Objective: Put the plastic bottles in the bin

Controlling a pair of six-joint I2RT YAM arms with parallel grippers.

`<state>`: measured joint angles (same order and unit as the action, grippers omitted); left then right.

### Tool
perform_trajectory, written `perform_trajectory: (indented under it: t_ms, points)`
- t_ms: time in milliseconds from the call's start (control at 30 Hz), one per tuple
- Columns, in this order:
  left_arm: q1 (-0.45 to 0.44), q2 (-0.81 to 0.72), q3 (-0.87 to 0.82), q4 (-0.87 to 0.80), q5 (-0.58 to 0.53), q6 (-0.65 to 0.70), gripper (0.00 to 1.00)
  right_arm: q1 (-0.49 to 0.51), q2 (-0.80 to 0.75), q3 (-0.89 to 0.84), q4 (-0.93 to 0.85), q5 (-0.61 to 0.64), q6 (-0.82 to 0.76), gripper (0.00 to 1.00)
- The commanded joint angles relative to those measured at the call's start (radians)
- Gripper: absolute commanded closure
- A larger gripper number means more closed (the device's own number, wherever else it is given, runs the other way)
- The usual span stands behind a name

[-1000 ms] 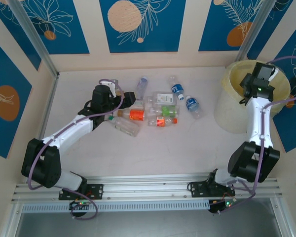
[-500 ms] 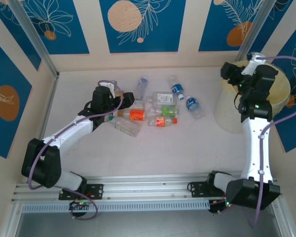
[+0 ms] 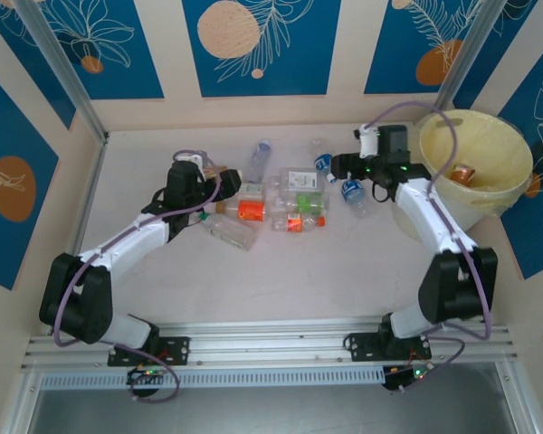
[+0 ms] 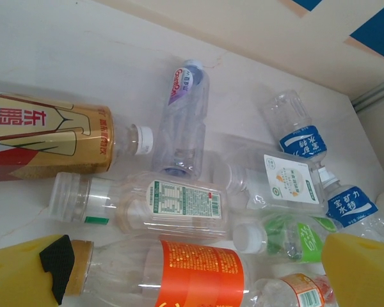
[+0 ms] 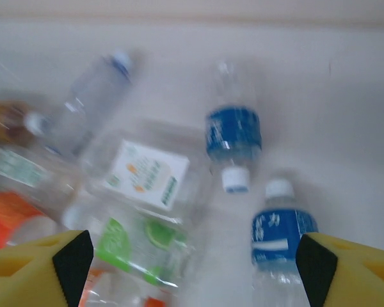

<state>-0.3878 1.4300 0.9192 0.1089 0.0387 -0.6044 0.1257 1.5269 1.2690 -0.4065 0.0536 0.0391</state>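
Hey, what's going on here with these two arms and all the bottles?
Plastic bottles are being cleared off the table into the yellow bin. One copper-red bottle lies in it; the rest lie scattered mid-table. The left gripper hangs open over the orange-labelled bottle, and the right gripper, open and empty, hovers by two blue-labelled bottles.

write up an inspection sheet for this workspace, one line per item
surface: pale table, no spills seen
job's things: plastic bottles lying clustered mid-table; bin at the right rear, one copper-red bottle inside
clutter: nothing seen
grippers: left gripper open over the orange-label bottle; right gripper open above the blue-label bottles, holding nothing
cables: purple cables along both arms, one arching near the bin's rim
surroundings: blue-and-cream patterned walls, metal rail at the near edge
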Motion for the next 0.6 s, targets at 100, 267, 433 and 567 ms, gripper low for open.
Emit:
perform_trajectory:
  t_ms: [100,267,433,567]
  points:
    - [0.023,-0.022,-0.016,0.022,-0.003,-0.031,0.00,0.076,0.265,0.187,-0.179,0.408,-0.098,0.14]
    - [0.033,-0.036,-0.024,0.008,-0.005,-0.030,0.00,0.062,0.398,0.260,-0.254,0.506,-0.129,0.13]
    - [0.044,-0.053,-0.041,0.009,-0.014,-0.035,0.00,0.027,0.461,0.299,-0.313,0.443,-0.108,0.13]
    - [0.050,-0.058,-0.048,0.009,-0.013,-0.044,0.00,-0.008,0.509,0.321,-0.342,0.368,-0.093,0.13]
